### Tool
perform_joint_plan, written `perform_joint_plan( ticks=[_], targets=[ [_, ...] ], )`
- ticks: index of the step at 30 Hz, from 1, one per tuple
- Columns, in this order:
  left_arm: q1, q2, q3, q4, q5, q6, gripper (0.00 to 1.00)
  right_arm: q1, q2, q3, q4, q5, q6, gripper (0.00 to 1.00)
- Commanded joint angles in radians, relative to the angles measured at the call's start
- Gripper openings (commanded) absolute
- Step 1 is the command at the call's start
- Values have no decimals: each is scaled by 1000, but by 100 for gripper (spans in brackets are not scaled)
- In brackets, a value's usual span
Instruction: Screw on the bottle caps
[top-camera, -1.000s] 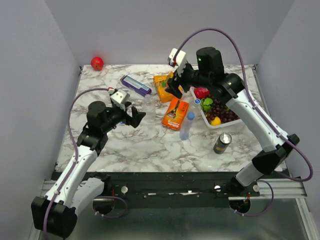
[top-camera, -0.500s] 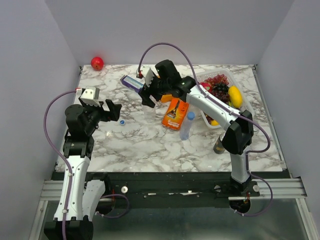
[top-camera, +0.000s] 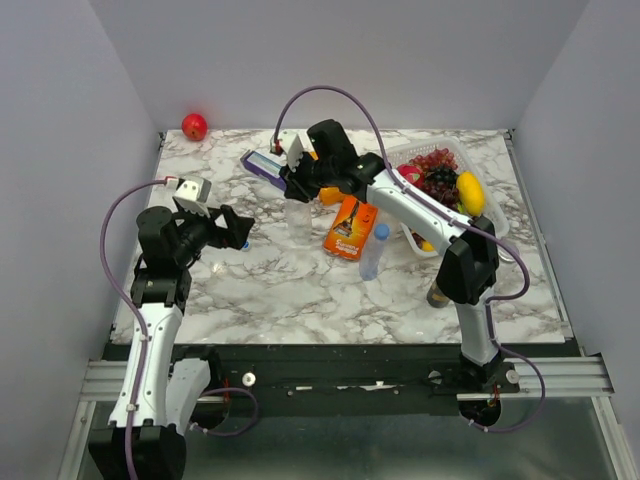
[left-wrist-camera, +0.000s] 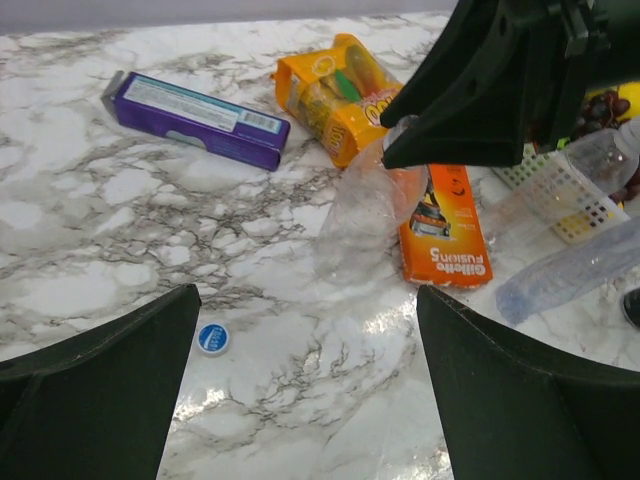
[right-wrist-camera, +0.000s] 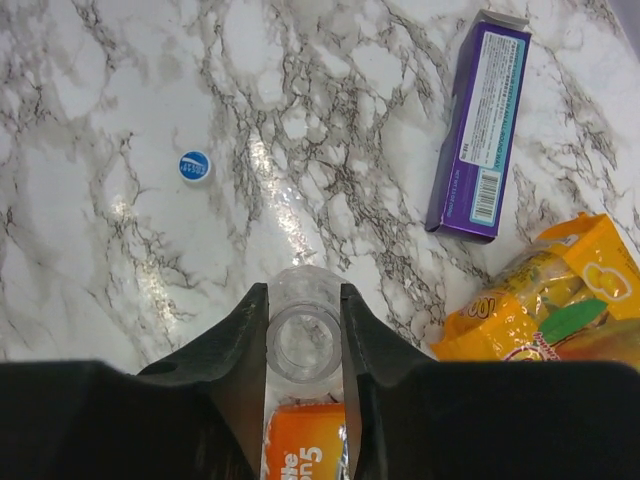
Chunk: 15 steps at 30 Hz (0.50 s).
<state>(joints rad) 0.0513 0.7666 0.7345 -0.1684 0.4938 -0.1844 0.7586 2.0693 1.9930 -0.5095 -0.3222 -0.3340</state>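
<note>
Top external, 2 clr bottles (top-camera: 300, 222) (top-camera: 371, 258), 2 caps (top-camera: 245, 244) (top-camera: 381, 231)

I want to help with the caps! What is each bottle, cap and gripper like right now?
uncapped bottle: standing, mouth open, gripped at the neck.
right gripper: jaws shut on the uncapped bottle.
left gripper: jaws wide open, holding nothing.
loose blue cap: lying flat, not screwed on anything.
capped bottle: blue cap on, standing upright.

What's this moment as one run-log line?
right gripper: shut on uncapped bottle, at neck | left gripper: open, empty | blue cap: loose on table
</note>
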Motion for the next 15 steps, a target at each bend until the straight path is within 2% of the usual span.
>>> perform_joint_plan(
  ticks=[1,7,10,15],
  targets=[
    [-10,36,-55,58,205,86,99,5,3,7,-9,-26,-10,27],
    [-116,120,-107,102,212,246,99,5,-29,10,-34,-58,7,12],
    [-178,160,-136,148,207,308,99,4,-70,18,-43,-109,50,11],
    [-232,256,-158,271,163,281,99,5,-135,-3,-44,-235,154,11]
  ],
)
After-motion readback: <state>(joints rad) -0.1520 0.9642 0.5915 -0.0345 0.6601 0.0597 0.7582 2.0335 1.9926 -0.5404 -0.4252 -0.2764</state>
